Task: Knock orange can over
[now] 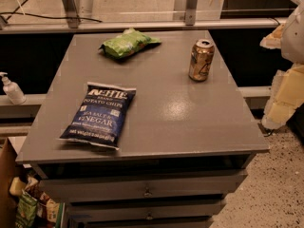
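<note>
The orange can stands upright on the grey cabinet top, near its far right edge. Its body is bronze-gold with dark markings and it has a silver top with a pull tab. My gripper is at the right edge of the view, beyond the cabinet's right side. It hangs in the air to the right of the can and a little nearer to me, well apart from it. It holds nothing that I can see.
A green snack bag lies at the far middle of the top. A blue chip bag lies flat at the front left. Drawers sit below. A white pump bottle stands on a ledge at the left.
</note>
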`<state>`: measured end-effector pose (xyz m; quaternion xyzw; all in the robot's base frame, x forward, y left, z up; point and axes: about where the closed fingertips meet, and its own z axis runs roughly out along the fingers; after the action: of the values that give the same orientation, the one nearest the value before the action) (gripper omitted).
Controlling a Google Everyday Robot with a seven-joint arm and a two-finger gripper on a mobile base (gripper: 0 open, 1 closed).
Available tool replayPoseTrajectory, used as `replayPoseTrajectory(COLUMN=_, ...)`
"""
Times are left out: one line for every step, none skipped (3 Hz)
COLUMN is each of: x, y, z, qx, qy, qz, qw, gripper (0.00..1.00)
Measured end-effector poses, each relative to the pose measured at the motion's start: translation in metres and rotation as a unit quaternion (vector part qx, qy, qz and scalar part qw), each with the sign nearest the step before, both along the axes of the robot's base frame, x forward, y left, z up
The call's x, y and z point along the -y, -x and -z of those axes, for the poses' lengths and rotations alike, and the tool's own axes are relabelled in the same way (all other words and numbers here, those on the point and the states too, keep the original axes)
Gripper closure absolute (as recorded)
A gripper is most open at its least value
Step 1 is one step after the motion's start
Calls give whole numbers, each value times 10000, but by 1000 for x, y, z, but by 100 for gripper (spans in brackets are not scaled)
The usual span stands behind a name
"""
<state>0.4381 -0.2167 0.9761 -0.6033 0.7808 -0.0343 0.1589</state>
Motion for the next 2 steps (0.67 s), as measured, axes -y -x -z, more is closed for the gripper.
replayPoseTrajectory(x=0, y=0, z=0, qx=1, qy=-1, qz=0, qw=10000, gripper=0)
replayPoseTrajectory(x=0, y=-4, z=5, qx=58, qy=-155, qz=8, qw=9999, gripper=0)
